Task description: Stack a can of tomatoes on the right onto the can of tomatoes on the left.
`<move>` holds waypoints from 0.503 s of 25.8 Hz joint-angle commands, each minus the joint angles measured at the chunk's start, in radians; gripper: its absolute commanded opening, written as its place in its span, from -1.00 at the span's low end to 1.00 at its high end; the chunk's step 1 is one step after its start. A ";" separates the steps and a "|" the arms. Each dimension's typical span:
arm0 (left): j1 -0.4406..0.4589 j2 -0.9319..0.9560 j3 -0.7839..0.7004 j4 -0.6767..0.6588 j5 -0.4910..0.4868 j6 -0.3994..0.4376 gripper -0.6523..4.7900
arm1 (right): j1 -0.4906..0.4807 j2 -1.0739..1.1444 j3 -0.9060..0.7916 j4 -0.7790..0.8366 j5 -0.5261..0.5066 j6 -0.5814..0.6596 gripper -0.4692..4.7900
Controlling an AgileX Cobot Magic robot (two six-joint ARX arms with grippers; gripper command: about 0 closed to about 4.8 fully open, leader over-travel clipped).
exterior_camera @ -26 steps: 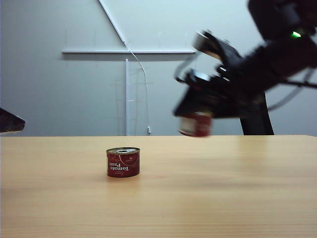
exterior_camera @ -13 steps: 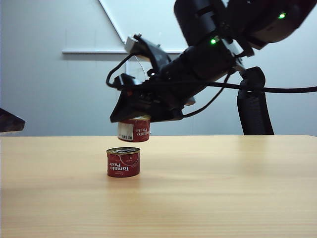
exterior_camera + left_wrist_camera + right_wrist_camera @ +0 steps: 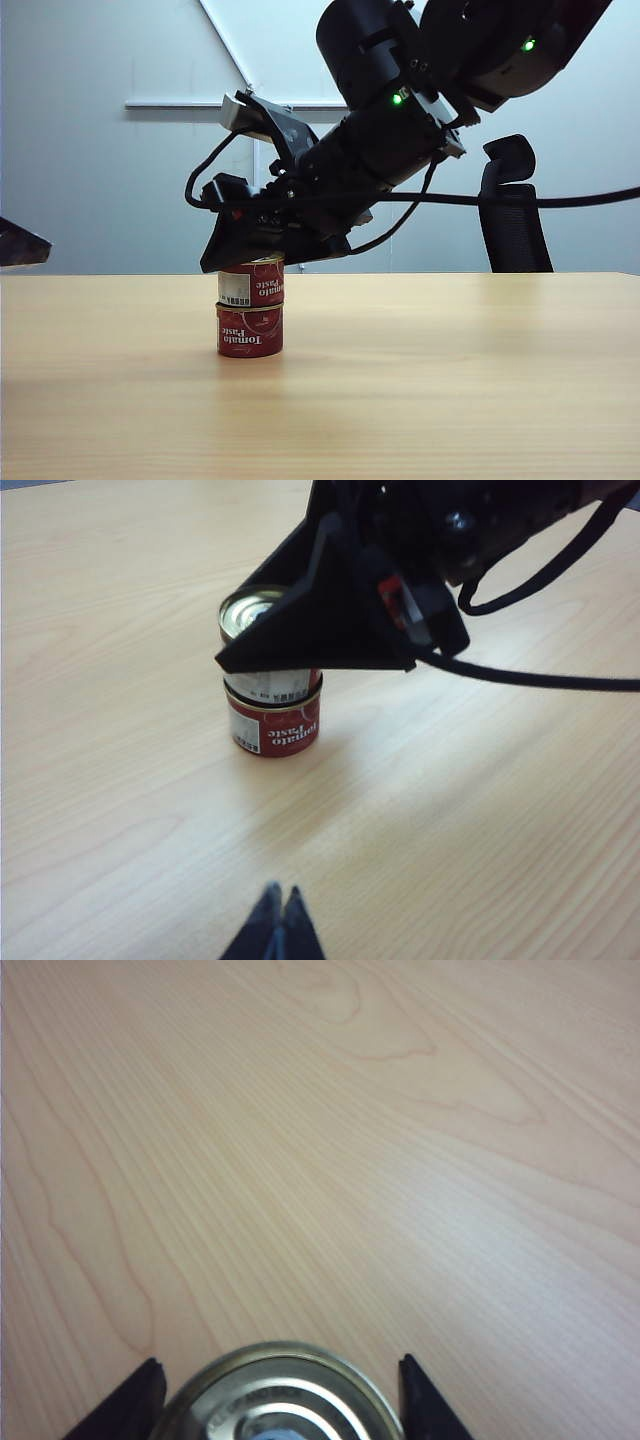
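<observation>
The right tool [image 3: 250, 262] grips the upper tomato can [image 3: 251, 283], resting it atop the lower tomato can [image 3: 249, 332] on the wooden bench [image 3: 450, 380], while the left tool [image 3: 275, 925] hangs closed nearby.

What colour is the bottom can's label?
Dark red with white lettering on the bottom can, clearest in the exterior view.

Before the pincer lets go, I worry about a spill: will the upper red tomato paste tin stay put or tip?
Likely stays: the upper red tomato paste tin is squat and looks level on the lower red tin, rims roughly aligned. Its smooth metal lid suggests it could slide if the right pincer drags while opening.
</observation>
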 commanded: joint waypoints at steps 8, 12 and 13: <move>-0.001 0.000 0.003 0.005 0.003 0.000 -0.77 | 0.002 -0.002 0.005 0.037 0.000 -0.003 0.35; -0.001 0.000 0.003 0.005 0.003 0.000 -0.77 | 0.003 -0.003 0.005 0.036 0.000 -0.002 0.73; -0.001 0.000 0.003 0.005 0.003 0.000 -0.77 | 0.003 -0.003 0.005 0.036 0.000 0.000 0.74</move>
